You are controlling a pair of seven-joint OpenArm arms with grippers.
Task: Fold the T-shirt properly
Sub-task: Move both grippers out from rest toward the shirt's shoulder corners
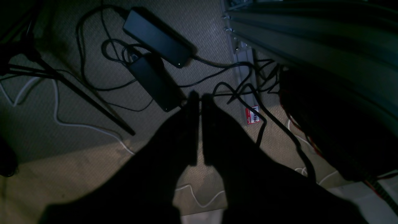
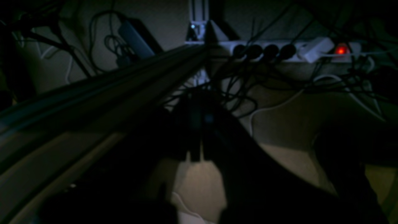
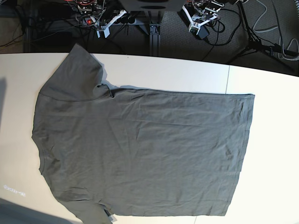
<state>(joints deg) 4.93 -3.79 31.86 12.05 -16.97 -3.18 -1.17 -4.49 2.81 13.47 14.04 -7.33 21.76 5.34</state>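
Observation:
The dark olive-grey T-shirt [image 3: 140, 149] lies spread flat on the white table [image 3: 271, 140], collar at the left, hem at the right. One sleeve points to the far left corner and the other lies at the near edge. Both arms are parked behind the table's far edge, away from the shirt. My left gripper [image 1: 200, 99] hangs over the floor, its dark fingers together and empty; it also shows in the base view [image 3: 198, 21]. My right gripper [image 2: 199, 124] is likewise shut and empty over the floor, and shows in the base view [image 3: 110, 24].
Under the left gripper lie two black power bricks [image 1: 157, 37] [image 1: 152, 82], tangled cables and a tripod leg [image 1: 87, 96]. An aluminium frame rail [image 2: 93, 93] and a white power strip [image 2: 279, 49] lie under the right gripper. A stand [image 3: 254, 37] is behind the table.

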